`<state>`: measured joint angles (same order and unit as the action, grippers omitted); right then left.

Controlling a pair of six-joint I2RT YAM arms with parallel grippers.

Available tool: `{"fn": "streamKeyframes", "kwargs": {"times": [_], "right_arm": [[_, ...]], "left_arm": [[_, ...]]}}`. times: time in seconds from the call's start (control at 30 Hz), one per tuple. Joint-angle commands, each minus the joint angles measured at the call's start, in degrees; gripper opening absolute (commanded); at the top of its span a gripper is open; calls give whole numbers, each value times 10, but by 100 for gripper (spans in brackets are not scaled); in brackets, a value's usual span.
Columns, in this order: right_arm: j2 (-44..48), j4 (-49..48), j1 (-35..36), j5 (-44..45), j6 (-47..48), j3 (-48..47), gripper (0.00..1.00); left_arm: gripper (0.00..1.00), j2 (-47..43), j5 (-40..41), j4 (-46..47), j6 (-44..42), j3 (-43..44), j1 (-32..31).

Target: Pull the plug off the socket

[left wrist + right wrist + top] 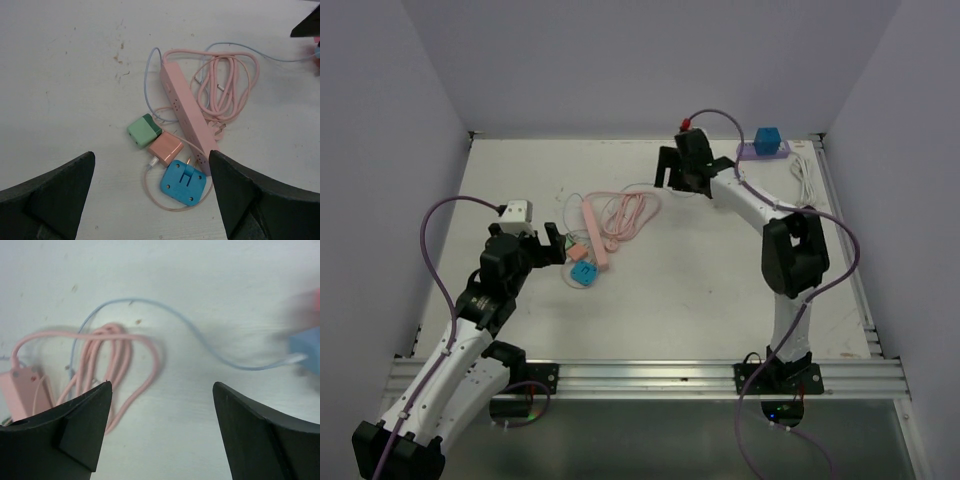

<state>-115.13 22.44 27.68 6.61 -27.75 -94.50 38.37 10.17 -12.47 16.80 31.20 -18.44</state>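
Below, long pink power strip [187, 112], squarish blue plug [183, 183] beside, all jaws apart

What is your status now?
Left claw open, right claw open, both empty. Blue plug on purple strip, untouched. Pink strip, chargers near left claw.

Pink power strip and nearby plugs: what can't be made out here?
Left wrist: the peach charger lies beside the pink power strip with its prongs in sight, so it is clearly loose.
Right wrist: the blue block at the right edge is blurred and cropped; the strip is cut by the left edge and a jaw.
Top external: the blue plug on the purple strip is too small to judge its seating.
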Motion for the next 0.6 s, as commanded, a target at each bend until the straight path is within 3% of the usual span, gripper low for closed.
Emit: {"fn": "streamKeyframes", "kwargs": {"times": [0.0,0.2,0.57], "right_arm": [[38,30,-66,81,20,-28,86],[12,32,-130,152,-14,-49,94],[-79,14,-212,97,-23,-111,93]], "left_arm": [[100,-2,3,23,-8,0,3],[99,-2,-1,29,-12,-3,3],[100,21,8,23,-19,1,3]]}}
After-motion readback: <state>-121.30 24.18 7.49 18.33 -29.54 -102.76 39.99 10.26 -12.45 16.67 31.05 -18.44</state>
